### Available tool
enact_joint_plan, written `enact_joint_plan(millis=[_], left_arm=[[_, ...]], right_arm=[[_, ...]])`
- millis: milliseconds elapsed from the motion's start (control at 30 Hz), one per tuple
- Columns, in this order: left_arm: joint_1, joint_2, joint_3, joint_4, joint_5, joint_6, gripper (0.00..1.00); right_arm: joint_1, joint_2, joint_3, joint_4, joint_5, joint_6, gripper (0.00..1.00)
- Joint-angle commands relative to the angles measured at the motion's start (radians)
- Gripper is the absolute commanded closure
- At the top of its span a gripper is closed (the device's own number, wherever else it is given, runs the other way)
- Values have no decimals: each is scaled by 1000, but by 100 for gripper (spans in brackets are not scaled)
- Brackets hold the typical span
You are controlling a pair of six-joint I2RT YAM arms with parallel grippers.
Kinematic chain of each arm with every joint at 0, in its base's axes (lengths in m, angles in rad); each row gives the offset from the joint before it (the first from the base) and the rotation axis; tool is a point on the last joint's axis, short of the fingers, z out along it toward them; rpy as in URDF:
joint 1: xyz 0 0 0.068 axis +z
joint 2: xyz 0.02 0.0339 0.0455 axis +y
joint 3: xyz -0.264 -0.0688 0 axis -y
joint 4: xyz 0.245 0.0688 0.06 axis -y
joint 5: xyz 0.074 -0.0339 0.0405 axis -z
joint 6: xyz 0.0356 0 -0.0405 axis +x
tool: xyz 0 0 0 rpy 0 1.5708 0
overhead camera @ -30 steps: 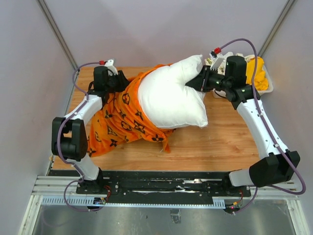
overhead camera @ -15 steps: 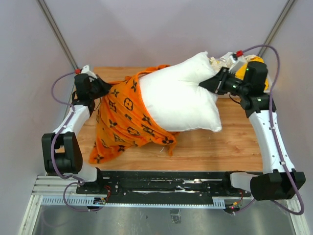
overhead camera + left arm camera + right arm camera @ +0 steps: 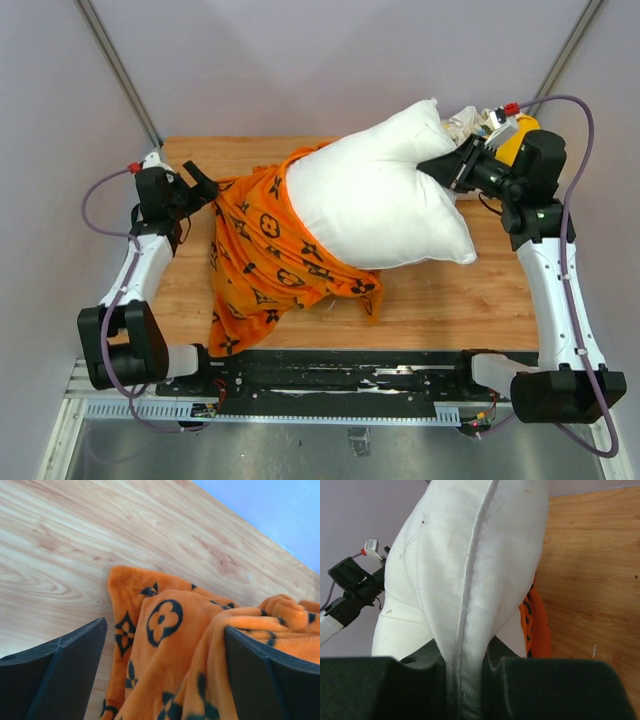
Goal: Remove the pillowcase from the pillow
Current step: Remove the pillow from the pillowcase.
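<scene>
Plainly risks dragging the pillowcase (image 3: 265, 250), bunched over the left end of the pillow (image 3: 380, 205) mid-table, rightward unstripped, with left gripper (image 3: 165, 626) jaws spread loose about its fabric and only right gripper (image 3: 467, 660) pinching the pillow's far-right seam.

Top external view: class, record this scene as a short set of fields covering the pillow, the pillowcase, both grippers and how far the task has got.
pillow: white and plump, mostly bare, left end inside the case
pillowcase: orange with black motifs, bunched over the pillow's left end, trailing onto the table
left gripper: fingers apart, orange fabric between them
right gripper: shut on the pillow's seamed edge
progress: case partly off, not yet free
</scene>
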Motion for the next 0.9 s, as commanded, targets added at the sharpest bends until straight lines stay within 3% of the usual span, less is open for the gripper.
enact_joint_plan(millis=[0, 100, 233, 300, 433, 633, 767, 867], left_arm=[[-49, -144, 96, -76, -218, 94, 1], [-102, -232, 140, -117, -246, 120, 1], [-112, -291, 129, -112, -22, 78, 1], [-118, -298, 75, -88, 5, 52, 1], [-118, -258, -12, -72, -56, 24, 1], [-125, -190, -208, 167, 246, -110, 1], [-143, -156, -305, 221, 237, -107, 1], [-144, -135, -378, 288, 251, -119, 12]], right_arm=[[92, -23, 52, 122, 182, -71, 99], [152, -22, 75, 62, 308, -121, 99], [156, -47, 53, 29, 515, -80, 99], [136, -73, 24, 29, 608, -36, 99], [70, -71, 20, 57, 534, 16, 99], [64, -26, 64, 47, 483, 11, 99], [64, -25, 52, 51, 490, 10, 99], [64, -26, 43, 53, 490, 9, 99]])
